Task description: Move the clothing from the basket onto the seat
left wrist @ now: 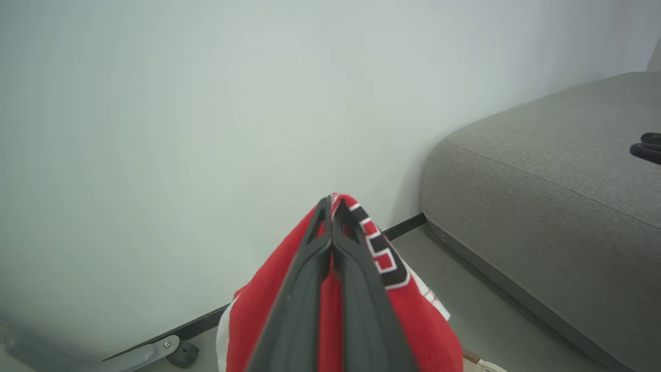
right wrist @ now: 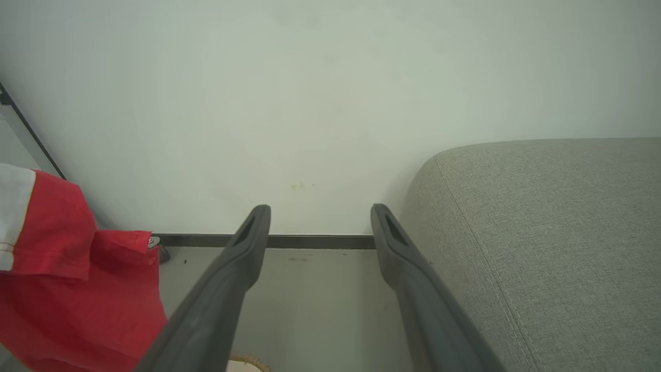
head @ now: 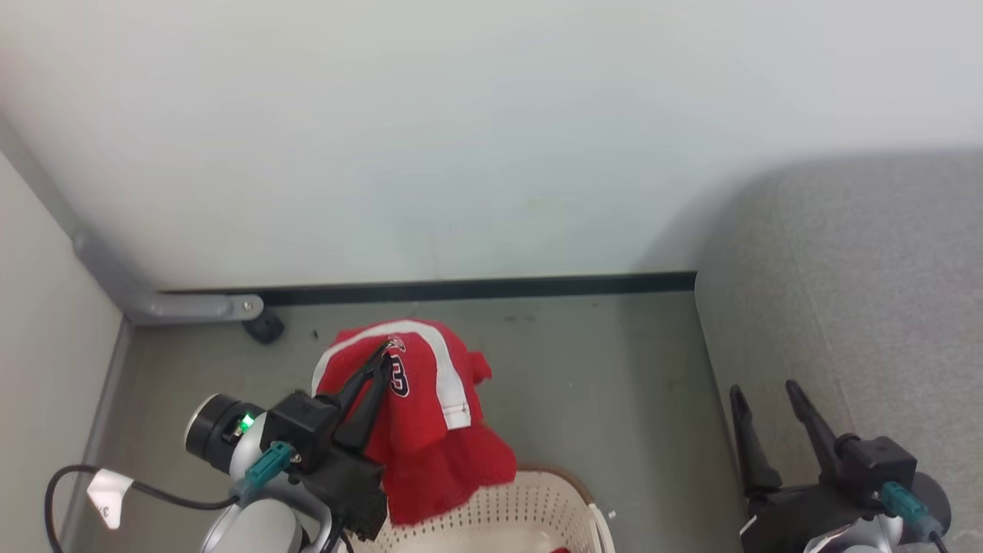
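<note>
Right claw spread wide, a jersey pinched in the left claw could be snagged by its trailing hem on the six-o'clock basket rim.

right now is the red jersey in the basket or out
Lifted out: left gripper, jaws shut, holds the red jersey above the basket; hem clearance unclear.

1. Head view: high, looking steeply down at floor, wall and seat;
2. Left wrist view: low, close behind the clothing, facing wall and seat;
3. Right wrist view: low, facing the wall; all share the skirting (a dark strip).
</note>
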Motion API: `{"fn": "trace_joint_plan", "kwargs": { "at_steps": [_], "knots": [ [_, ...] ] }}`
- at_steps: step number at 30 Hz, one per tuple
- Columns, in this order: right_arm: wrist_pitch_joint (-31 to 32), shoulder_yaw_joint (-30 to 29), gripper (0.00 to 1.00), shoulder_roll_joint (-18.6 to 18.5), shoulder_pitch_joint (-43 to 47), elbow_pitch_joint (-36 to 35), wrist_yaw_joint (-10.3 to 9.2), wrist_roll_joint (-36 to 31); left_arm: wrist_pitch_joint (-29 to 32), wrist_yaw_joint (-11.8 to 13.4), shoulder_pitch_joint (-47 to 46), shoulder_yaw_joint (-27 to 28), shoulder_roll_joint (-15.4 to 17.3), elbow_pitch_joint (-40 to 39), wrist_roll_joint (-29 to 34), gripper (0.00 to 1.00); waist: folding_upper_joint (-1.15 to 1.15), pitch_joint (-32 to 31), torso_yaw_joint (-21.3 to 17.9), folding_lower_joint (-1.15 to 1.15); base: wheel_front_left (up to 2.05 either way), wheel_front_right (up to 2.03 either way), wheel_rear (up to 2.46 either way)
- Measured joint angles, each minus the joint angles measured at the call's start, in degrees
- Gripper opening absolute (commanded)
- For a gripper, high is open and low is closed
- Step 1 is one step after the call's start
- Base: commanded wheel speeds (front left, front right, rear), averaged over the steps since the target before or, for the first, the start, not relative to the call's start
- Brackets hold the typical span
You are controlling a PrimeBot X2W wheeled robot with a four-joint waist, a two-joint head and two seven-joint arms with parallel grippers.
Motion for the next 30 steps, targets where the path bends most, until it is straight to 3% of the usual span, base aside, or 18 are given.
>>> {"fn": "trace_joint_plan", "kwargs": {
  "at_steps": [12, 30],
  "knots": [
    [0.0, 1.6, 1.0, 0.3, 3.2, -0.6, 1.6, 0.0, 0.5, 0.0, 3.2, -2.3, 1.6, -8.0, -2.0, 0.0, 0.0, -7.6, -1.0, 0.0, 0.0, 0.0, 0.0],
    [0.6, 12.7, 1.0, -1.5, -0.4, 0.0, 6.38, -3.8, 5.3, 0.0, 2.4, -4.8, 1.7, -15.4, -2.9, 0.0, 0.01, -7.7, -3.1, 0.02, 0.0, 0.0, 0.0]
  ]
}}
